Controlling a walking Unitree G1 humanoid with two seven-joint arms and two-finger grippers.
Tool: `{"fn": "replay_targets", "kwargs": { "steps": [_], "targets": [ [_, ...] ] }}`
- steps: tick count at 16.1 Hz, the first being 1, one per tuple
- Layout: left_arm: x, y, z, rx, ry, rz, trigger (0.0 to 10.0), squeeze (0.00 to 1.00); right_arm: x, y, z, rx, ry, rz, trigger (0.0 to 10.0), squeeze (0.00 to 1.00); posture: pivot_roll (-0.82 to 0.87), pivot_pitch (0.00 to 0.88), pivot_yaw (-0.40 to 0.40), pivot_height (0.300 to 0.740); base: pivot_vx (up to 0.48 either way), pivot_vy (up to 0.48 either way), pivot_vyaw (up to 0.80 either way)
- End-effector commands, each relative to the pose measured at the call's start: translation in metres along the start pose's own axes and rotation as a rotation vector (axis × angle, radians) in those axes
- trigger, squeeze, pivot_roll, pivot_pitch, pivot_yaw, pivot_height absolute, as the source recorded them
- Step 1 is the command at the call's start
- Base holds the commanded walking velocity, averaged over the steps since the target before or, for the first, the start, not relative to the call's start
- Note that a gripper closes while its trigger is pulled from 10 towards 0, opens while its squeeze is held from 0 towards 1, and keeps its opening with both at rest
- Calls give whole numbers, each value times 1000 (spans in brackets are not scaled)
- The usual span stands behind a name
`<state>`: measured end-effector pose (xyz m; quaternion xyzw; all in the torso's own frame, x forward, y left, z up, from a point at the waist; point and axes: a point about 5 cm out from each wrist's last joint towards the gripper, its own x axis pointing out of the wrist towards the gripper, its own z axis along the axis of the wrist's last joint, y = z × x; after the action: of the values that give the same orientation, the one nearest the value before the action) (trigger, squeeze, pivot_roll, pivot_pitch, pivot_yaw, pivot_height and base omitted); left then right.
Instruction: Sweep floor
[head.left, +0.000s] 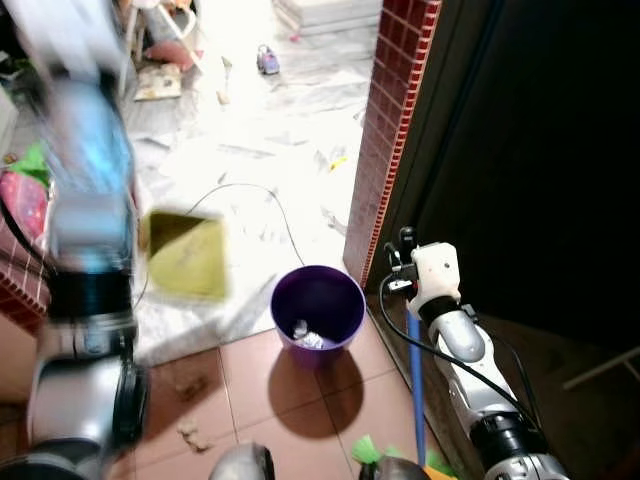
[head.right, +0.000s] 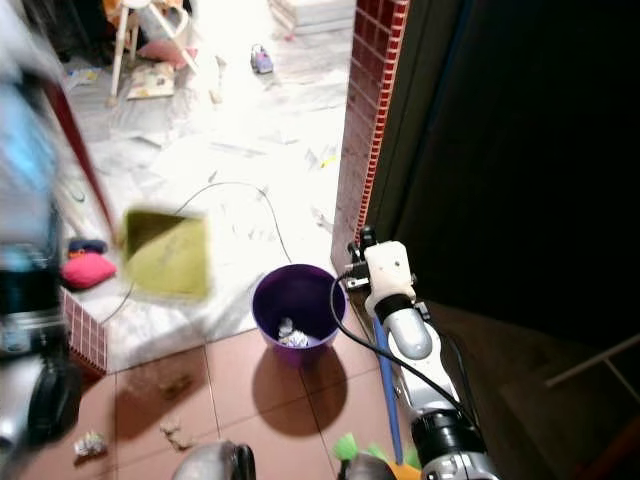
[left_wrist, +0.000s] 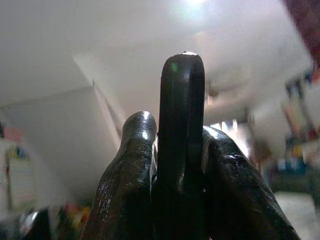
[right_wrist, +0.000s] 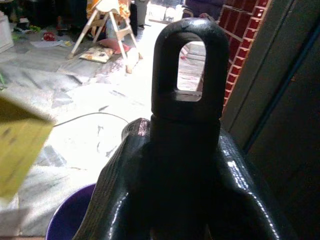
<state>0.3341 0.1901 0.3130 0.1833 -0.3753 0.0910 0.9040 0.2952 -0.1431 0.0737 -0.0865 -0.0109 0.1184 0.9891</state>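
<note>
My left arm (head.left: 85, 250) is raised at the left, blurred by motion. My left gripper (left_wrist: 180, 135) is shut on the black looped end of the dustpan handle (left_wrist: 181, 100). The yellow-green dustpan (head.left: 185, 255) hangs above the floor, just left of the purple bin (head.left: 318, 300). At the right, by the brick pillar, my right gripper (head.left: 405, 255) is shut on the black eyelet end of the broom handle (right_wrist: 189, 85). The broom's blue shaft (head.left: 415, 390) runs down to green bristles (head.left: 365, 448). Crumpled scraps (head.right: 175, 432) lie on the red tiles.
A red brick pillar (head.left: 395, 130) edges a dark doorway on the right. The bin holds some paper trash (head.left: 305, 335). A black cable (head.left: 280, 215) loops over the white floor. A low brick wall (head.left: 20, 275) stands at the left, a toy car (head.left: 268, 62) and a wooden chair (head.right: 150, 30) farther back.
</note>
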Motion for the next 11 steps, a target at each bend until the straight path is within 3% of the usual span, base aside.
{"fn": "replay_targets", "kwargs": {
  "steps": [1,3,5,8,11],
  "targets": [
    [1,-6,14,8,-61,-8,10000,0,3,-1,10,-27,-61,10,10000,0,-16,0,-6,740,0,0,0],
    [-23,-18,-5,129,6,-57,10000,0,1,-1,8,-28,-54,13,10000,0,-12,0,-10,740,0,0,0],
    [-43,-21,-18,170,82,-66,10000,0,1,0,8,-28,-56,19,10000,0,-8,0,-10,740,0,0,0],
    [-63,-27,-26,114,177,-66,10000,0,1,0,8,-19,-53,22,10000,0,0,0,-8,740,0,0,0],
    [-111,-50,-35,-9,333,-95,10000,0,4,-3,11,24,-49,-4,10000,0,9,0,-10,740,0,0,0]
  ]
}}
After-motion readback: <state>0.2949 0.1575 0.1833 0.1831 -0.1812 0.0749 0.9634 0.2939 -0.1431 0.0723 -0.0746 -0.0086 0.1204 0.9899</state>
